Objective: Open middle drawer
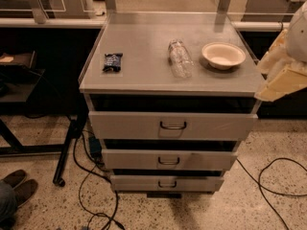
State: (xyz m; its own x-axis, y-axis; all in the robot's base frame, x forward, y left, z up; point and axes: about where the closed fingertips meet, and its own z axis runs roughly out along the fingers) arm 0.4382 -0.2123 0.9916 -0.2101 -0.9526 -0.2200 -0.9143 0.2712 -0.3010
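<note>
The middle drawer [169, 159] is the mid-height pale grey front of the cabinet, with a small dark wire handle [169, 162] at its centre. It sits between the taller top drawer [172, 125] and the slim bottom drawer [167, 183]. A dark gap shows above its front. My gripper [282, 80] is a cream shape at the right edge, beside the cabinet's top right corner. It is well above and to the right of the middle drawer and touches no handle.
On the cabinet top [144, 47] lie a dark snack packet [112, 62], a clear plastic bottle [179, 58] on its side and a white bowl [223, 55]. Cables [273, 176] run over the floor on both sides. A person's shoes [17, 185] are at the lower left.
</note>
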